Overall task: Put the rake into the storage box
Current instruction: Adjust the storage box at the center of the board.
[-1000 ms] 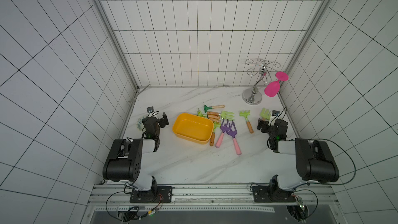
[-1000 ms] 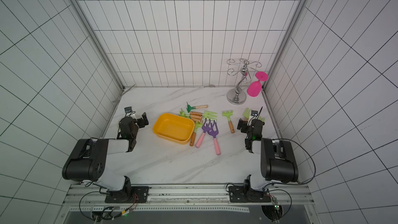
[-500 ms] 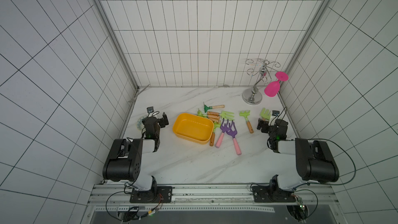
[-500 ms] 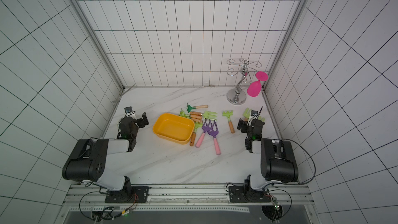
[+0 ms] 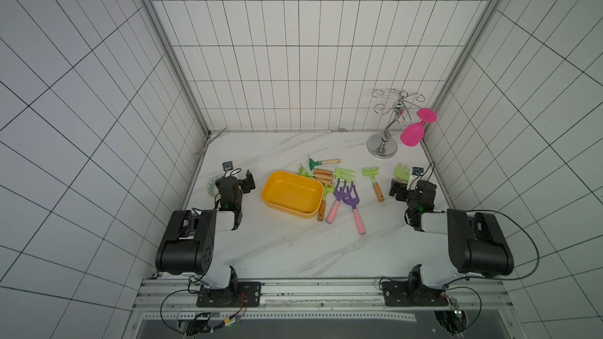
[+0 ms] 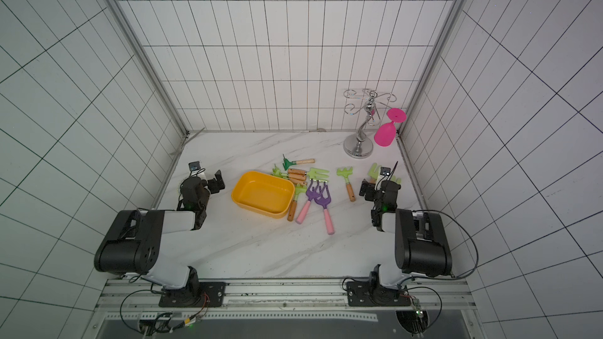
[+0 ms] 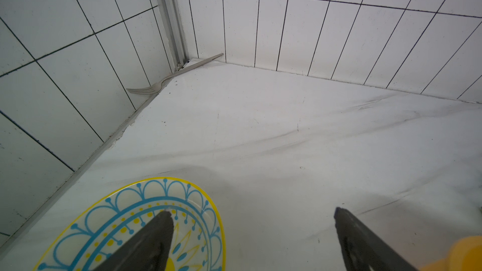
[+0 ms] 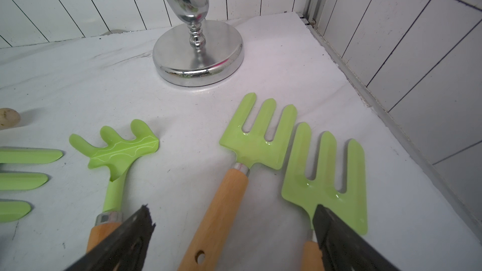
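The white marble table point(image 5: 280, 249) has lots of bare room at the front. The shallow yellow-orange plastic storage box point(image 5: 292, 192) sits near the middle, open on top, with nothing in it. A heap of toy rakes point(image 5: 329, 179) lies right up against its right side, so going in from above looks easiest.

The light green toy rake with a wooden handle point(image 5: 373, 179) lies flat by itself between that heap and the right gripper point(image 8: 233, 215). It looks light and hard. The shiny green head may be slippery, so I would grab the wooden handle.

Two flat green forks point(image 8: 258, 136) lie close to the right wall, with little room there.

The right gripper is spread wide and holds nothing. The left gripper point(image 7: 251, 212) is spread wide too, with nothing in it, by the round blue-and-yellow patterned plate point(image 7: 203, 199).
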Controlling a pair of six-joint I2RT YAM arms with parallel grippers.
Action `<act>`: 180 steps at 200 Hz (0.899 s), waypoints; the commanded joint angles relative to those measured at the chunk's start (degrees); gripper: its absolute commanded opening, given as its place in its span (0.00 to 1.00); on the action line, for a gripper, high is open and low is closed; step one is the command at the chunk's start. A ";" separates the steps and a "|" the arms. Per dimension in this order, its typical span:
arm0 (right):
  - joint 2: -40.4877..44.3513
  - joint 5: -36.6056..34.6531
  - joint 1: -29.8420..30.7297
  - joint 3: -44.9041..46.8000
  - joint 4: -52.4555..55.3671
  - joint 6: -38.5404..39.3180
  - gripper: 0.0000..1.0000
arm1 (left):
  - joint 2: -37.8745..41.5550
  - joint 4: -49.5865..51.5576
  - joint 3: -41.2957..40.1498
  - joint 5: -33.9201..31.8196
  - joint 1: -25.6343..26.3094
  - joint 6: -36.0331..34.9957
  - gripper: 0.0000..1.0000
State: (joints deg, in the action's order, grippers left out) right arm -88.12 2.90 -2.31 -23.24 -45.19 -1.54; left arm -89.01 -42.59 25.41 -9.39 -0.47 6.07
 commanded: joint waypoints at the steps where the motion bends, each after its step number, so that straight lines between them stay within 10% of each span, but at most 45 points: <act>1: 0.24 0.54 -0.68 -1.29 -1.92 -0.33 0.99 | -0.28 -1.14 0.65 -0.72 0.01 -0.18 0.99; 69: 10.11 -1.10 2.14 -21.39 40.32 -8.08 0.98 | 15.84 43.21 20.73 -14.74 7.04 5.94 0.99; 122: 8.11 -0.06 11.26 -32.96 64.35 -12.82 0.98 | 20.48 95.67 38.40 -6.64 16.07 40.94 0.98; 180: 6.67 6.69 19.01 -39.00 75.31 -16.10 0.98 | 23.76 101.79 33.30 0.05 33.02 71.55 0.98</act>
State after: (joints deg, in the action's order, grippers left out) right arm -82.08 5.82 14.06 -58.15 22.22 -15.46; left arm -66.72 52.51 59.27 -10.92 26.57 60.20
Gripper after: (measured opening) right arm 0.983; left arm 0.984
